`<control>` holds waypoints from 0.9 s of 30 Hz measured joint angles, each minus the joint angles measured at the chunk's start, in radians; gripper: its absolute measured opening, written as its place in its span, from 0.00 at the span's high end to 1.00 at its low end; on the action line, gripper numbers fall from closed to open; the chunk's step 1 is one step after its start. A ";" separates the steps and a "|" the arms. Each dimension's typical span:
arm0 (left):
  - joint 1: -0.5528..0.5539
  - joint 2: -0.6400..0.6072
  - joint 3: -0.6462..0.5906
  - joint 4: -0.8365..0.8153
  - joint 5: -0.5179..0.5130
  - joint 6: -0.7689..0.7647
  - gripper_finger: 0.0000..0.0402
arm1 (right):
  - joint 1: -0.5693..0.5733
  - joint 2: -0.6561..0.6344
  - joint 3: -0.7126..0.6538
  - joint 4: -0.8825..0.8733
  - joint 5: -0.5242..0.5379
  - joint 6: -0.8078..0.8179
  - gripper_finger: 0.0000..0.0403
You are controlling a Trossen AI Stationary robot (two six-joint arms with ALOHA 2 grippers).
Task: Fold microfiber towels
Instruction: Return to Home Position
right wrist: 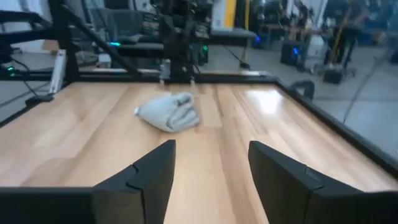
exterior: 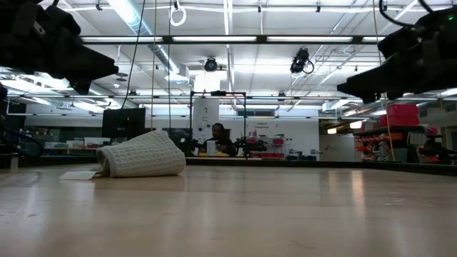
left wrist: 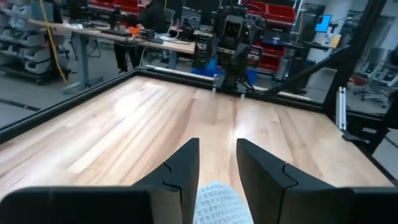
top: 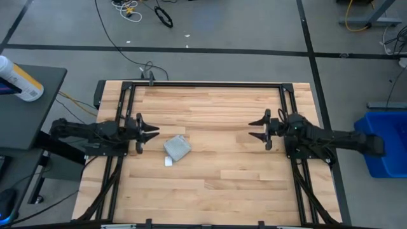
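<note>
The microfiber towel (top: 177, 147) is a light grey bundle, folded over on itself, lying on the wooden table left of centre. Its small white tag (top: 168, 161) lies flat on the wood at its near side. In the low view the towel (exterior: 141, 155) rests on its underside, its rounded fold toward the right. My left gripper (top: 154, 132) hovers level and open just left of the towel, which shows below its fingers in the left wrist view (left wrist: 217, 202). My right gripper (top: 251, 129) is open at the table's right, pointing at the towel (right wrist: 170, 111) from a distance.
A black metal frame (top: 210, 83) borders the table. A dark side table with a white and yellow bottle (top: 19, 79) stands off the left edge, and a blue bin (top: 385, 143) off the right. Bare wood (top: 216, 184) lies between the grippers and toward the near edge.
</note>
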 joint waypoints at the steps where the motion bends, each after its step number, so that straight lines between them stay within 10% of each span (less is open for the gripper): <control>1: 0.009 0.000 0.001 -0.009 0.003 -0.008 0.72 | -0.029 -0.001 0.000 -0.013 -0.020 0.014 0.46; 8: 0.023 -0.003 0.004 -0.020 -0.008 0.023 0.72 | 0.033 -0.023 0.000 -0.052 0.004 0.030 0.43; 19: 0.023 -0.003 0.004 -0.022 -0.022 0.060 0.72 | 0.469 -0.030 0.000 -0.093 0.561 0.005 0.48; 27: 0.023 -0.003 0.004 -0.019 -0.044 0.102 0.72 | 0.524 -0.030 -0.001 -0.011 0.488 -0.063 0.54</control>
